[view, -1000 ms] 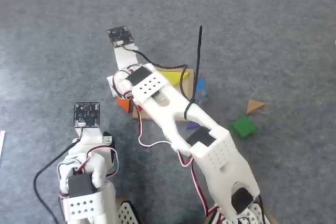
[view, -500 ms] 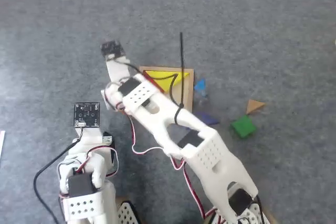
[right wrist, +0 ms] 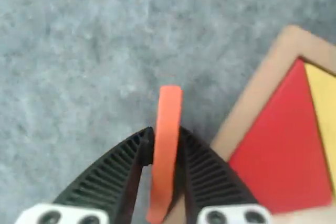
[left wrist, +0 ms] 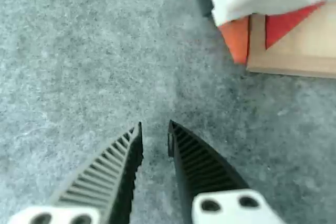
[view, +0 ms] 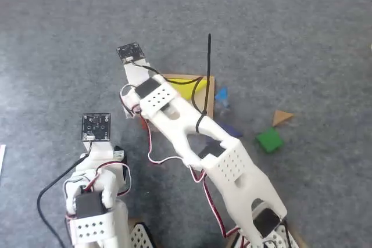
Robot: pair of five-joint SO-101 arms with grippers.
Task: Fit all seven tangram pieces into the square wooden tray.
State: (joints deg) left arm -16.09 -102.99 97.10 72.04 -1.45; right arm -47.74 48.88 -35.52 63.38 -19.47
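My right gripper [right wrist: 164, 132] is shut on an orange piece [right wrist: 165, 145], held edge-on over the carpet just outside a corner of the square wooden tray [right wrist: 252, 93]. A red piece [right wrist: 278, 156] and a yellow piece [right wrist: 323, 93] lie in the tray. In the high view the right arm [view: 174, 114] covers most of the tray [view: 208, 94], with the yellow piece [view: 185, 82] showing. My left gripper [left wrist: 155, 132] hovers low over bare carpet, open by a narrow gap and holding nothing. Ahead of it are the orange piece [left wrist: 236, 40] and the tray [left wrist: 294, 59].
Loose pieces lie on the carpet right of the tray: a light blue one [view: 221, 94], a purple one [view: 231, 130], a green square [view: 269, 140] and a tan triangle [view: 282, 117]. The left arm [view: 96, 196] sits folded at the near left.
The right arm swung left along the tray's left edge with the orange piece, then came slightly back, covering more of the yellow piece. The left arm stayed still.
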